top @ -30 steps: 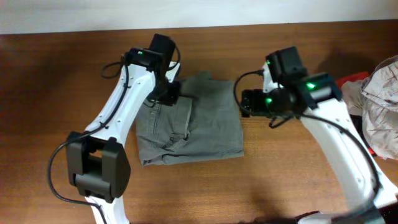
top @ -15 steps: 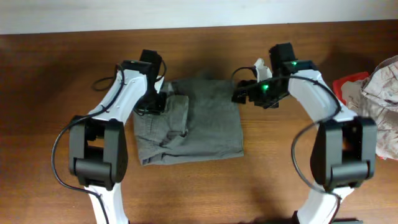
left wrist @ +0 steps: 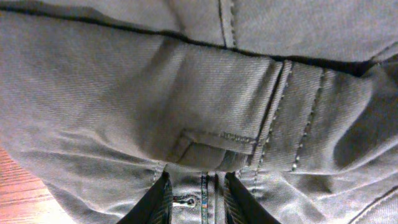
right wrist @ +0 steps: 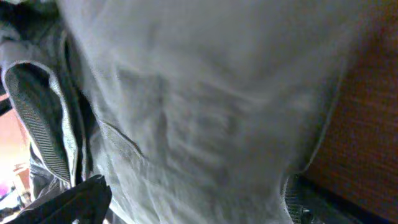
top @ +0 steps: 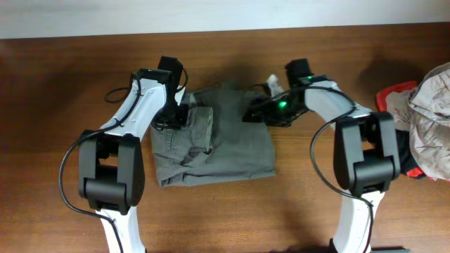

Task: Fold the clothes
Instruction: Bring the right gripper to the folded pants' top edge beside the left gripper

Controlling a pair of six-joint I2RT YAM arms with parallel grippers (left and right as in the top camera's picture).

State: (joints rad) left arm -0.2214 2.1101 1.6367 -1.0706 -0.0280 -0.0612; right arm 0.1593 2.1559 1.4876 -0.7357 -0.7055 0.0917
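The grey-olive shorts [top: 232,144] lie folded into a rough rectangle in the middle of the wooden table [top: 70,84]. My left gripper [top: 179,116] is at their upper left edge, part open over the cloth. In the left wrist view its two dark fingers [left wrist: 158,199] stand apart over fabric with a buttonhole, and stitched seams of the shorts [left wrist: 186,93] fill the frame. My right gripper [top: 256,112] sits at the upper right edge, open. In the right wrist view its fingertips [right wrist: 68,202] stand far apart with wrinkled cloth of the shorts [right wrist: 205,93] between them.
A pile of other garments lies at the right table edge: red cloth [top: 394,95], a pale beige-grey piece [top: 429,119] and something black beneath. Bare wood surrounds the shorts on all sides. A white wall strip runs along the back.
My right gripper has moved left onto the shorts' upper right edge. My left gripper shifted slightly left a second ago and has held still since, staying part open.
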